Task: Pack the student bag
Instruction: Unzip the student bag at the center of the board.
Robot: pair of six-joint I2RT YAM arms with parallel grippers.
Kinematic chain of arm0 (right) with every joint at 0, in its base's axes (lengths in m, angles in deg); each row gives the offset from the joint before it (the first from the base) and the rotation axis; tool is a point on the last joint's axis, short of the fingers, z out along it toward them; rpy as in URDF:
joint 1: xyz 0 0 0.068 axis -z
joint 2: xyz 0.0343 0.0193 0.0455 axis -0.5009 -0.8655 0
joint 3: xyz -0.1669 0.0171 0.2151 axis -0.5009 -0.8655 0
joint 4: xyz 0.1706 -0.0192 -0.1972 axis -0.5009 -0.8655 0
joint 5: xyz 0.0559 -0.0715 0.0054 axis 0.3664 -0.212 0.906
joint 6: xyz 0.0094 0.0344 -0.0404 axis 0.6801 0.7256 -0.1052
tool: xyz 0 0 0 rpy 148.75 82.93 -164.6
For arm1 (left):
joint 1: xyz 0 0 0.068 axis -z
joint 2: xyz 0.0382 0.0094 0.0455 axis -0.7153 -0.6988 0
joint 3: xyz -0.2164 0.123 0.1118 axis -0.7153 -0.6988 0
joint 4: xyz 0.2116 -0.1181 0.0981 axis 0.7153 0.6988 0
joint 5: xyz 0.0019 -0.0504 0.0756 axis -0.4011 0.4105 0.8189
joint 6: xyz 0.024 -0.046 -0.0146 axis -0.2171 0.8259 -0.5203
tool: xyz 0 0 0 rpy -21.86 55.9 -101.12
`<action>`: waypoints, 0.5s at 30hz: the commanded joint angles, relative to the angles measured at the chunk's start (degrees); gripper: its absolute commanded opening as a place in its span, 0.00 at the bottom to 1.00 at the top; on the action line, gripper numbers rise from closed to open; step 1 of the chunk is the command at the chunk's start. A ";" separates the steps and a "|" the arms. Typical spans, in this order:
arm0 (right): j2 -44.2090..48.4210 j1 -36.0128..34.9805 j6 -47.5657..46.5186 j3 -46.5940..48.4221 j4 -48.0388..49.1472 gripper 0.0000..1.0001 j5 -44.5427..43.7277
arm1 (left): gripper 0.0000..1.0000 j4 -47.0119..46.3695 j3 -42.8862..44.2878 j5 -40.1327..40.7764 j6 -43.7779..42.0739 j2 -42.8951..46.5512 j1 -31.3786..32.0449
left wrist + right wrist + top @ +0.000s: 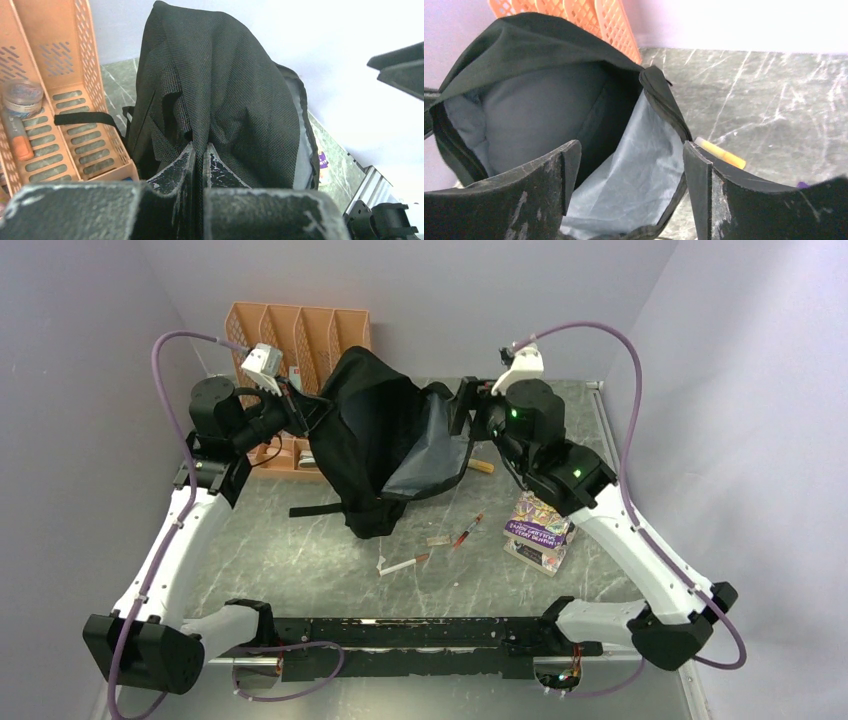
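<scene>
The student bag (370,440) is a black backpack standing at the back middle of the table, its main flap hanging open to the right and showing grey lining (534,110). My left gripper (300,405) is at the bag's upper left side. In the left wrist view its jaws (199,146) are shut on a pinched fold of the black fabric (225,90). My right gripper (462,405) hovers at the bag's right side, open (631,145), with the mouth and the drooping flap rim in the gap between its fingers, nothing gripped.
A yellow marker (720,153) lies on the table just right of the flap. Stacked books (538,525) sit under my right arm. A red pen (468,529) and a white pen (403,564) lie in front of the bag. An orange desk organiser (300,335) stands behind, to the left.
</scene>
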 commanded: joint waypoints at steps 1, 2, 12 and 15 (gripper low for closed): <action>-6.95 0.52 -7.97 9.75 -9.82 0.80 -4.42 | 0.05 -3.37 2.29 -3.06 -1.29 -0.88 1.38; -8.99 0.80 -9.29 12.44 -11.62 0.81 -4.33 | 0.05 -3.19 2.52 -3.23 -1.46 -1.05 1.63; -29.33 3.66 -22.11 33.53 -23.04 0.78 6.18 | 0.05 -2.85 2.55 -3.74 -2.36 -1.73 3.15; -35.06 3.71 -25.65 39.66 -26.42 0.78 6.10 | 0.05 -2.31 2.91 -3.73 -2.84 -1.86 3.28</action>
